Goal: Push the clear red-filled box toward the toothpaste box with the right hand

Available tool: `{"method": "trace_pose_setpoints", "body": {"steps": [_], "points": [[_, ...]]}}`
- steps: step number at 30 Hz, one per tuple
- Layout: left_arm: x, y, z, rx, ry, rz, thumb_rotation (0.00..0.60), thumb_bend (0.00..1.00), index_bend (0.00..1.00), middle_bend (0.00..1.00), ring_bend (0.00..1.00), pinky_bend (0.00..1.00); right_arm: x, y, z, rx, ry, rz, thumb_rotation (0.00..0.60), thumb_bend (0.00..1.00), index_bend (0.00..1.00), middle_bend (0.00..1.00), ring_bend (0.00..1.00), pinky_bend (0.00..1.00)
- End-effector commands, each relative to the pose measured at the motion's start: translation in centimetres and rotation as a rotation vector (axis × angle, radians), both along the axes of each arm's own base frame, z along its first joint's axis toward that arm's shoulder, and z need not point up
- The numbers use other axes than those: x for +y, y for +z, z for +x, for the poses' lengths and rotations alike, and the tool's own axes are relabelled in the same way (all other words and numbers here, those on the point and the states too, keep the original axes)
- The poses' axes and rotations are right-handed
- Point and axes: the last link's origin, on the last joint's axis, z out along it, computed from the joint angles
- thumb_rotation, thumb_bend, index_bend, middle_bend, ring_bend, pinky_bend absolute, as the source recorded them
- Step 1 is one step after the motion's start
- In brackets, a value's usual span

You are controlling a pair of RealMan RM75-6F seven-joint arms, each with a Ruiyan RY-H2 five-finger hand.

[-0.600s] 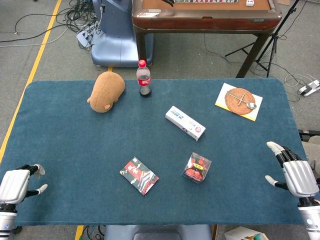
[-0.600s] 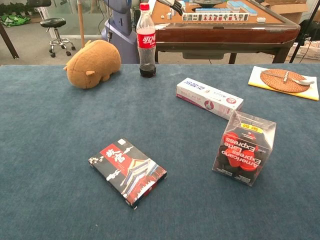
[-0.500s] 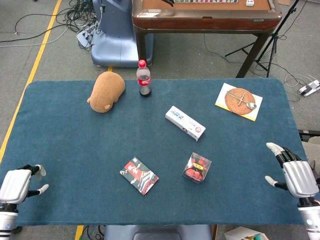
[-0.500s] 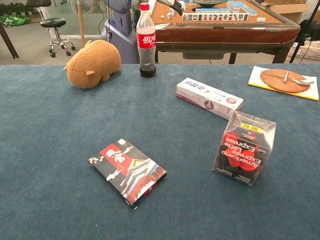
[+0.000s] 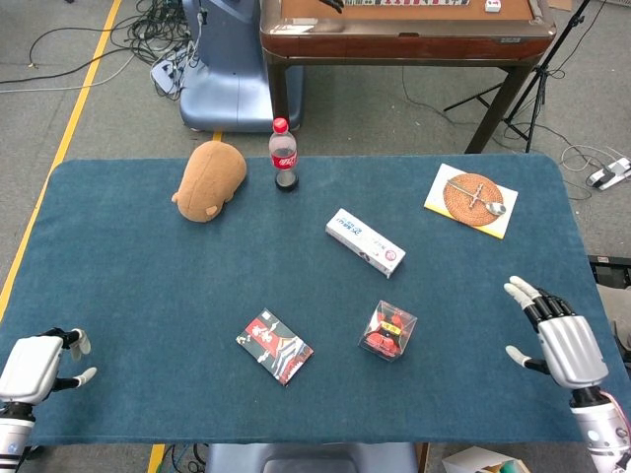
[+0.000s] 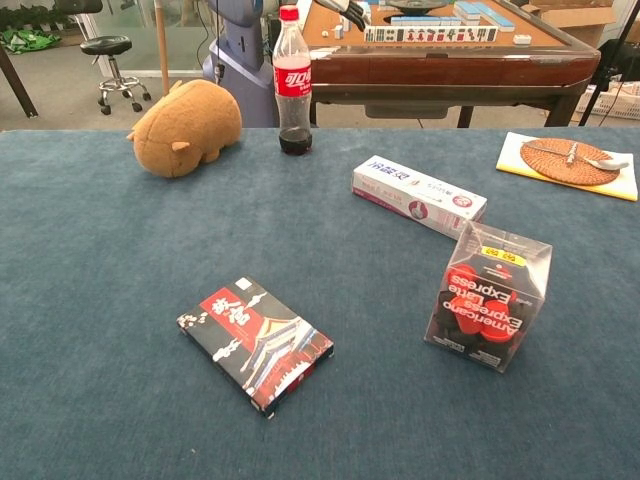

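Observation:
The clear red-filled box (image 5: 387, 330) (image 6: 487, 295) stands upright on the blue table, right of centre. Just beyond it lies the white toothpaste box (image 5: 366, 241) (image 6: 418, 195), set at a slant. My right hand (image 5: 554, 337) hovers over the table's right front corner, fingers spread and empty, well to the right of the clear box. At the left front corner my left hand (image 5: 35, 364) holds nothing, its fingers apart. Neither hand shows in the chest view.
A red and black card pack (image 5: 274, 346) (image 6: 255, 342) lies left of the clear box. At the back are a brown plush toy (image 5: 209, 180), a cola bottle (image 5: 284, 155) and a woven coaster with a spoon on a yellow card (image 5: 472, 198).
My right hand has moved left and slightly up in the head view, closer to the clear box. My left hand has sunk a little. The objects have not moved.

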Motion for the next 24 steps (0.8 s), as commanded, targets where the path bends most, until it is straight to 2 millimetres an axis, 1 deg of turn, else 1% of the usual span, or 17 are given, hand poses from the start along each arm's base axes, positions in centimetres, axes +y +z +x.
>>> {"method": "trace_pose_setpoints", "body": {"steps": [1, 2, 4, 10, 15, 24], "points": [[0.0, 0.1, 0.0, -0.002, 0.001, 0.004, 0.6, 0.02, 0.58, 0.61, 0.48, 0.57, -0.4, -1.5, 0.6, 0.039, 0.047, 0.047, 0.6, 0.0, 0.05, 0.05, 0.06, 0.21], [0.0, 0.1, 0.0, -0.004, 0.002, 0.004, 0.6, 0.02, 0.58, 0.61, 0.48, 0.57, -0.6, -2.1, 0.8, 0.055, 0.06, 0.062, 0.6, 0.0, 0.02, 0.02, 0.03, 0.19], [0.0, 0.1, -0.1, -0.003, 0.003, 0.003, 0.6, 0.02, 0.58, 0.61, 0.48, 0.57, -0.9, -2.9, 1.3, 0.081, 0.083, 0.084, 0.6, 0.0, 0.0, 0.0, 0.0, 0.16], [0.0, 0.2, -0.2, -0.004, 0.013, 0.002, 0.6, 0.02, 0.58, 0.62, 0.48, 0.58, -2.1, -5.2, 2.8, 0.14, 0.182, 0.135, 0.6, 0.0, 0.0, 0.0, 0.0, 0.09], [0.0, 0.2, -0.3, -0.001, 0.019, 0.004, 0.6, 0.02, 0.58, 0.62, 0.48, 0.58, -3.0, -7.0, 3.8, 0.175, 0.228, 0.165, 0.6, 0.0, 0.0, 0.0, 0.0, 0.08], [-0.2, 0.3, -0.3, 0.003, 0.025, 0.005, 0.6, 0.02, 0.58, 0.62, 0.48, 0.58, -4.6, -9.0, 5.8, 0.24, 0.282, 0.186, 0.6, 0.0, 0.0, 0.0, 0.0, 0.07]]}}
